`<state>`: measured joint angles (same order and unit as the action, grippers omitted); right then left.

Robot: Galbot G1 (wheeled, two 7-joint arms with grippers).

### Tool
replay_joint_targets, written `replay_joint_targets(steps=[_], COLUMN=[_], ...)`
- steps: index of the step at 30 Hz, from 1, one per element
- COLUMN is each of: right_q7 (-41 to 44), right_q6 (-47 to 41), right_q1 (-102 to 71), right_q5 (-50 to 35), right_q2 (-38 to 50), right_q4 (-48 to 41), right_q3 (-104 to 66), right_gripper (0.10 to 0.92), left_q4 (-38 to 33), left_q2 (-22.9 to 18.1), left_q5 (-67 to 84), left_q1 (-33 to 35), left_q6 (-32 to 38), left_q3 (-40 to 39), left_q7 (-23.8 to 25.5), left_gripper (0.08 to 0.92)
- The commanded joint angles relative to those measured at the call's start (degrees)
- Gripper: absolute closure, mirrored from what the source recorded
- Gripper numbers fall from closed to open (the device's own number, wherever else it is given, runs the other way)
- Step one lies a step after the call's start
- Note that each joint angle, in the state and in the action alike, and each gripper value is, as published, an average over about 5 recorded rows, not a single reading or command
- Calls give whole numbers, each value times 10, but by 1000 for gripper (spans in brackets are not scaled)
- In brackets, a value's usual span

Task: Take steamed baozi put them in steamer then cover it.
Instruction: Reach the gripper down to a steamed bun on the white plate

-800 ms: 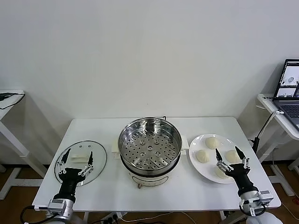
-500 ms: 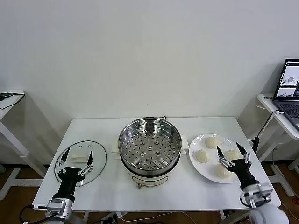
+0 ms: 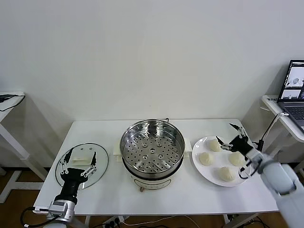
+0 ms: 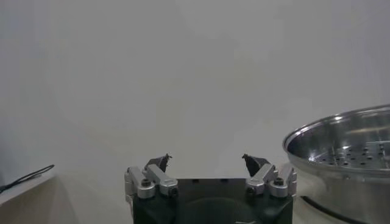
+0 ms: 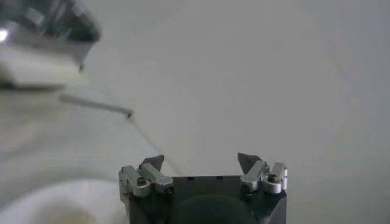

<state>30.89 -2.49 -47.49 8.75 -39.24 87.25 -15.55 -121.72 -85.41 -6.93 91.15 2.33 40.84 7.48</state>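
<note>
Holding nothing, steamer (image 3: 152, 146); apparently four steamed baozi (image 3: 206, 158) on plate (image 3: 197, 165).

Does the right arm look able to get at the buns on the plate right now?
Probably yes. The right tool is open above the far side of the plate, and the four buns lie uncovered with nothing over them.

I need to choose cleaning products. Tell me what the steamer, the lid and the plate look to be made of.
Steamer: polished steel, by its mirror shine; perforated floor.
Lid: clear glass, since the table shows through; its handle looks like white plastic.
Plate: glossy white, probably ceramic, possibly melamine.
</note>
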Motion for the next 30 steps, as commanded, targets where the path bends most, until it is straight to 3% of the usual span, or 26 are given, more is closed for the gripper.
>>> replay_joint_targets(steps=[1, 5, 13, 30], right_q7=[265, 335, 392, 339], right_q6=[14, 31, 54, 49], right_q1=[328, 428, 482, 408], right_q5=[105, 110, 132, 192], right_q2=[69, 32, -40, -124], right_q4=[-173, -231, -315, -402], right_q3=[275, 377, 438, 363], right_gripper=[203, 203, 203, 203], left_q4=[0, -4, -5, -10], left_q2=[0, -3, -8, -17], left_q5=[0, 0, 0, -4], left_q1=[-3, -3, -6, -1], left_q6=[-3, -5, -9, -8], left_q3=[2, 5, 1, 0], left_q7=[0, 0, -2, -2], left_gripper=[177, 177, 177, 177])
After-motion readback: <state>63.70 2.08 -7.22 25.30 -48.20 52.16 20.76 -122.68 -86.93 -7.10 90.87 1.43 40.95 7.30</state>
